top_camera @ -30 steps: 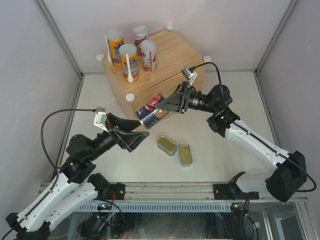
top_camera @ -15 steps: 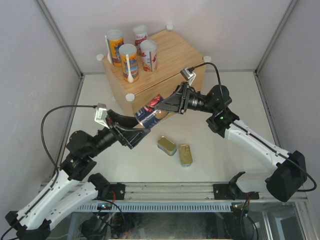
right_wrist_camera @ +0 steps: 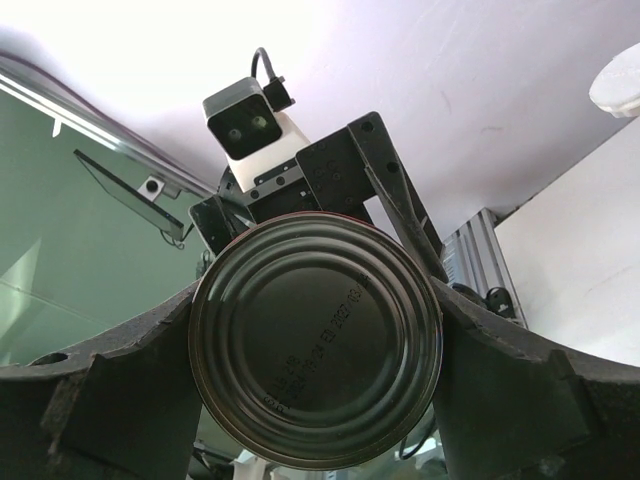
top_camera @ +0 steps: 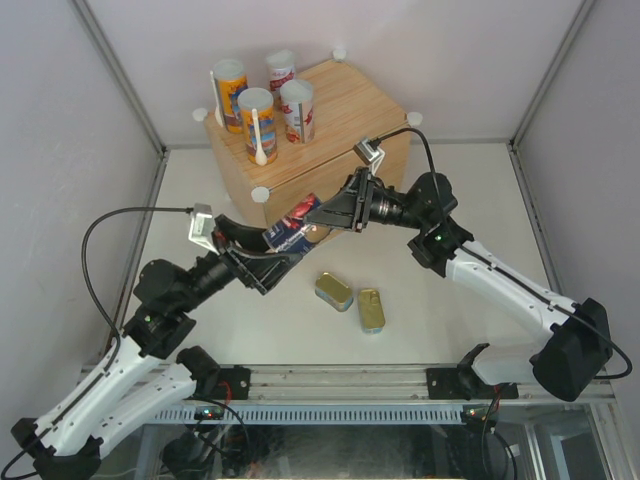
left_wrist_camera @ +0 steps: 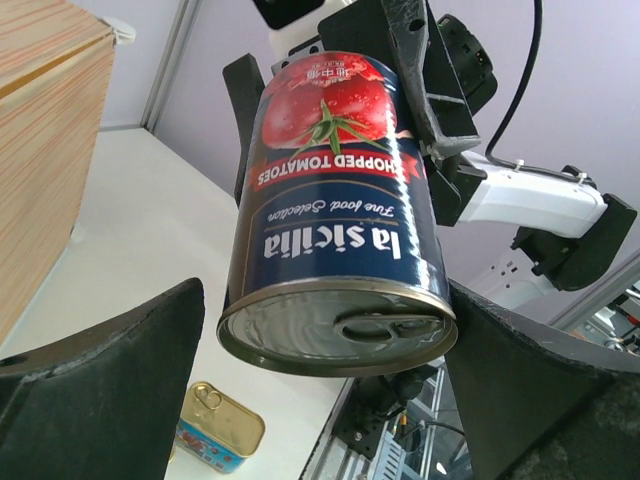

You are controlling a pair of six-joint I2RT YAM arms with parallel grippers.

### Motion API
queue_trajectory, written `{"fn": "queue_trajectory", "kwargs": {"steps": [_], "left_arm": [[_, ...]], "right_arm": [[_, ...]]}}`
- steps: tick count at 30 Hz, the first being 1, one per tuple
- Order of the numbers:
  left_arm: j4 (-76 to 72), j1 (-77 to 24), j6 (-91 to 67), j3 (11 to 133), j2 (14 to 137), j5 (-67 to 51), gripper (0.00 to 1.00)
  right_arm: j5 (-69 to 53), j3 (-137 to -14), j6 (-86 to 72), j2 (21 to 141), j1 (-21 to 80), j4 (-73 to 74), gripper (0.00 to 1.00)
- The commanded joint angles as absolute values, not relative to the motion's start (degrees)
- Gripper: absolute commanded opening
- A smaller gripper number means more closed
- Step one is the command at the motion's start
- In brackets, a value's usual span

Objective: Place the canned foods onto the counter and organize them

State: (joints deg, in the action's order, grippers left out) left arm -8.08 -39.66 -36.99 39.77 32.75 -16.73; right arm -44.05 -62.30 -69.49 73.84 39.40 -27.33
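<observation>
My right gripper [top_camera: 308, 216] is shut on a dark-blue can [top_camera: 293, 226] of chopped tomatoes, held tilted in the air in front of the counter [top_camera: 345, 105]. The can's ribbed bottom [right_wrist_camera: 315, 340] fills the right wrist view between both fingers [right_wrist_camera: 515, 395]. My left gripper [top_camera: 277, 252] is open, and its fingers [left_wrist_camera: 120, 375] flank the can's pull-tab end [left_wrist_camera: 335, 325]. On the counter's back left stand two orange-blue tubes [top_camera: 230, 95] [top_camera: 257, 125] and two white-red tubes [top_camera: 282, 72] [top_camera: 298, 110]. Two flat gold-teal tins [top_camera: 334, 291] [top_camera: 371, 310] lie on the table.
The wood-grain side of the counter [left_wrist_camera: 40, 130] is at the left of the left wrist view. One flat tin [left_wrist_camera: 215, 432] lies below the can. White walls enclose the table, and a metal rail [top_camera: 330, 380] runs along the near edge.
My left arm has barely moved, and its open fingers flank the can's end. The right gripper has held the can nearly in place.
</observation>
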Motion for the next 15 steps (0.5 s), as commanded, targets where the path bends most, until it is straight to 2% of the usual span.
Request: {"fn": "queue_trajectory", "kwargs": {"steps": [1,7,12,15], "left_arm": [[-11.9,-39.2,-37.5,42.4,33.3,-16.0,1.0],[-13.3,-39.2,-38.0,42.5,33.7,-15.2,0.98],[-14.6,-39.2,-38.2,42.5,34.2,-15.0,0.89],[-15.5,-39.1,-38.1,42.5,34.3,-14.9,0.8]], "right_arm": [[-42.3,-65.3,-72.1,72.6,39.9,-36.4,0.0],[-41.9,-64.3,-72.6,72.3,39.8,-37.2,0.0],[-41.7,-63.7,-73.0,72.3,39.7,-37.6,0.0],[-41.4,-63.0,-73.1,72.0,39.6,-37.6,0.0]]}}
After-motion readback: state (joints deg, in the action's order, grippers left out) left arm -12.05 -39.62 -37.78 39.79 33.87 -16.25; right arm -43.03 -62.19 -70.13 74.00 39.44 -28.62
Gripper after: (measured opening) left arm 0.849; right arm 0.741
